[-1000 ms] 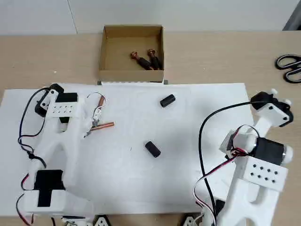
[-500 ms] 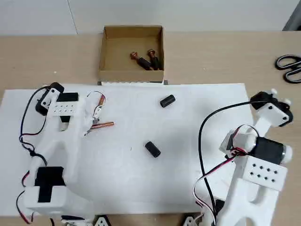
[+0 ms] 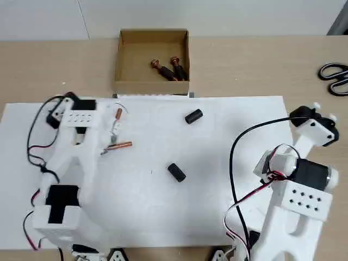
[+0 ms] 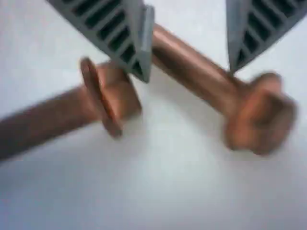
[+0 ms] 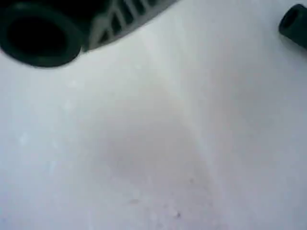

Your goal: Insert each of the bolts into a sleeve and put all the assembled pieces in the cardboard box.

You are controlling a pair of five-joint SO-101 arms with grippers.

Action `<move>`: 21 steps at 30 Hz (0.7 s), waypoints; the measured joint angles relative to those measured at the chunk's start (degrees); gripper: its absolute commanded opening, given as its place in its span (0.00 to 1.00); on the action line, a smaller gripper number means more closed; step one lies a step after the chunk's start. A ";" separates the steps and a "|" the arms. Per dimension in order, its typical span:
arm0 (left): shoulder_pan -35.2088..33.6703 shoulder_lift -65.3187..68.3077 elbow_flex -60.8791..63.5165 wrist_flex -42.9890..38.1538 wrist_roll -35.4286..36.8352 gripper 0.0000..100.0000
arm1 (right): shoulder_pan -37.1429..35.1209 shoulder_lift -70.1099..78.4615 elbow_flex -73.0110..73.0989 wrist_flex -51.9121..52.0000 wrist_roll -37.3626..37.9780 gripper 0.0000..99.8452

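Two copper bolts lie on the white mat [image 3: 217,212], one [image 3: 118,115] nearer the box and one [image 3: 120,145] below it. My left gripper [image 3: 113,130] hangs open over them. Up close, its fingertips [image 4: 143,52] straddle the shaft of one bolt [image 4: 201,79], while the other bolt [image 4: 103,98] lies just beside. Two black sleeves [image 3: 193,116] [image 3: 176,172] rest mid-mat. The cardboard box [image 3: 125,54] holds two assembled pieces [image 3: 169,68]. My right gripper [image 3: 266,163] stays low at the right, a black sleeve [image 5: 38,36] held against its finger [image 5: 120,19].
Scissors [image 3: 334,76] lie on the wooden table at the far right. A black cable [image 3: 236,147] loops from the right arm over the mat. Another sleeve [image 5: 295,21] shows far off in the right wrist view. Open mat stretches between the two arms.
My left arm has shifted a little toward the box and to the right, bringing its gripper lower over the bolts. The right arm has not moved.
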State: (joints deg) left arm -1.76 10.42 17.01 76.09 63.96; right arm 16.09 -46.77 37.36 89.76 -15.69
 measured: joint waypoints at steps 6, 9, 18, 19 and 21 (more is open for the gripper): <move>2.81 0.00 0.00 1.32 0.00 0.10 | 0.00 0.00 0.00 0.00 0.00 0.00; 2.81 0.00 0.00 1.76 0.00 0.10 | 0.00 0.00 0.00 0.00 0.00 0.00; 3.78 1.58 -4.57 8.88 -0.26 0.10 | 0.00 0.00 0.00 0.00 0.00 0.00; 3.78 1.93 -5.45 9.93 -0.26 0.10 | 0.00 0.00 0.00 0.00 0.00 0.00; 3.87 2.20 -7.21 11.69 -0.35 0.10 | 0.00 0.00 0.00 0.00 0.00 0.00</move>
State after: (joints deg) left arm 2.11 12.62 9.80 87.78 63.60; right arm 16.09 -46.77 37.36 89.76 -15.69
